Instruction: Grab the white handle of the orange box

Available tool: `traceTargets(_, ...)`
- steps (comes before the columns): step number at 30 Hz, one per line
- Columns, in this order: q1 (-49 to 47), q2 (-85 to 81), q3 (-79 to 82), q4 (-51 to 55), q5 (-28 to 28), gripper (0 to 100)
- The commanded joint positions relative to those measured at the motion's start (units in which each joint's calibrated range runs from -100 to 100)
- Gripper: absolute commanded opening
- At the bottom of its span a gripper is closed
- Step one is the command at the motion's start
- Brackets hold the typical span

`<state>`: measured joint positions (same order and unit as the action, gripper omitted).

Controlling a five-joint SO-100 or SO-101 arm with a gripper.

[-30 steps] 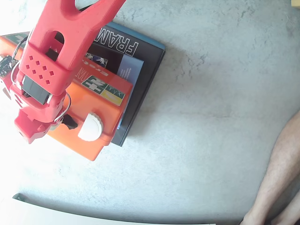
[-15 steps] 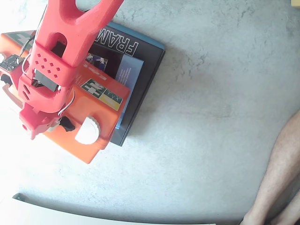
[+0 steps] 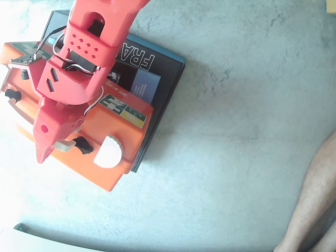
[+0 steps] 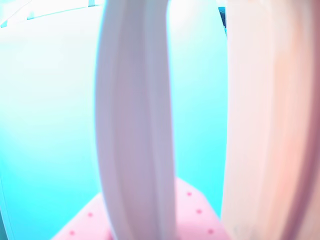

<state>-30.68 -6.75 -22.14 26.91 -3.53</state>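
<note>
The orange box (image 3: 123,142) lies on a black box in the fixed view, with a round white cap (image 3: 107,152) near its lower corner. My red gripper (image 3: 43,153) points down-left over the box's left edge. A beige-white end of the handle (image 3: 65,145) sticks out from under it, beside a black clasp. In the wrist view the white handle (image 4: 135,125) is a blurred upright band very close to the lens, over a pink dotted jaw part. A pale band (image 4: 270,120) stands to its right with a gap between. I cannot tell how the jaws stand.
The black box (image 3: 168,79) with white lettering lies under the orange box. The grey table (image 3: 236,131) spreads to the right. A person's bare leg (image 3: 312,205) is at the lower right edge. The left side of the fixed view is washed out by glare.
</note>
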Motion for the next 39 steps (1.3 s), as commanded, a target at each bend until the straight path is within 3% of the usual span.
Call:
traceTargets(1,1.3,-0.5,18.6,4.3,0.4,2)
traceTargets(5,2.3,-6.8,31.6,2.6,0.3,2)
traceTargets(14,4.5,-19.3,63.4,-11.8,-1.7,2)
traceTargets(28,6.8,-59.6,110.2,-9.7,-5.5,2)
traceTargets(34,7.5,-74.3,121.2,-6.0,-5.2,2)
traceTargets(39,7.9,-80.9,121.4,3.8,-5.0,2)
